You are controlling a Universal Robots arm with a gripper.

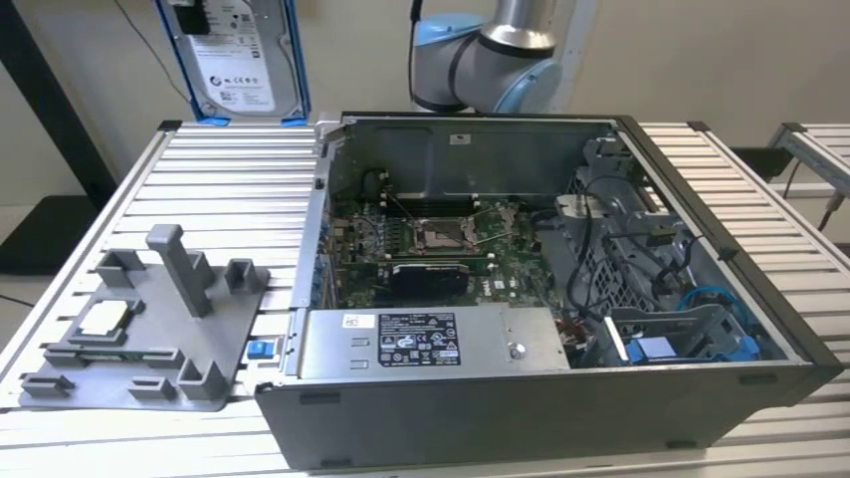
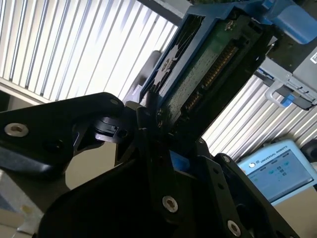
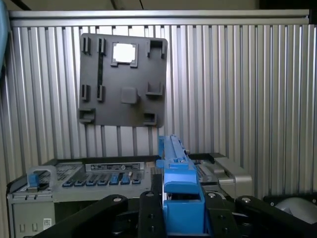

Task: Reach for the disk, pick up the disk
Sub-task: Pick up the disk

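Now | end effector clamped on disk | disk upright between its jaws

robotics lab, slatted metal bench, opened computer case

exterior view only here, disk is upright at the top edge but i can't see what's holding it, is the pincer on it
Observer: Yes. In the first wrist view the pincer is shut on the disk, clamping its blue bracket from both sides.
Operator: what's on its far face
Observer: In the second wrist view a green circuit board shows on that face.
Operator: touching anything else
Observer: Not that I see; the first wrist view shows the grey fixture tray and the computer case lying apart from it.
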